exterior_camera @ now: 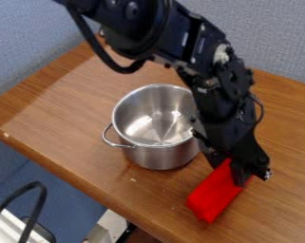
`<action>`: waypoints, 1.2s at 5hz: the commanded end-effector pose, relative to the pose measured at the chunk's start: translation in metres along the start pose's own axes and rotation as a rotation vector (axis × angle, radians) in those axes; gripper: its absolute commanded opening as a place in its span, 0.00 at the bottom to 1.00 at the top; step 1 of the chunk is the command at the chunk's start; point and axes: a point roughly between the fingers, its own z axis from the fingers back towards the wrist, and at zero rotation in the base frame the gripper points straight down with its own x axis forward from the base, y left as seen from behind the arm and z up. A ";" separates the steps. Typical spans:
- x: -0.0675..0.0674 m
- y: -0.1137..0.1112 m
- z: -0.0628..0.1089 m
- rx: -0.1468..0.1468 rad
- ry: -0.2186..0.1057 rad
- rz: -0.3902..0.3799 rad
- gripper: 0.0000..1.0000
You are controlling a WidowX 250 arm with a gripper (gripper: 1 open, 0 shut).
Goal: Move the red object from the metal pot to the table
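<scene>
The red object point(213, 196), a bright red long block, sits tilted at the front right of the table point(53, 100), to the right of the metal pot point(158, 152). My gripper point(247, 171) points steeply down and is shut on the block's upper end. The block's lower end is at or just above the tabletop; I cannot tell whether it touches. The shiny pot stands mid-table with nothing in it, and the black arm reaches over its right rim.
The table's front edge runs diagonally across the lower left of the view, with floor and a dark cable point(22, 204) beyond it. A blue wall point(41, 28) backs the table. Bare wood lies to the left of the pot.
</scene>
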 end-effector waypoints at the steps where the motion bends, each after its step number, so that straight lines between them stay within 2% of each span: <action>1: 0.004 0.001 -0.002 0.017 -0.003 -0.008 0.00; 4: 0.002 0.010 -0.016 0.086 0.060 0.000 0.00; 6: -0.001 0.014 -0.021 0.112 0.090 0.002 0.00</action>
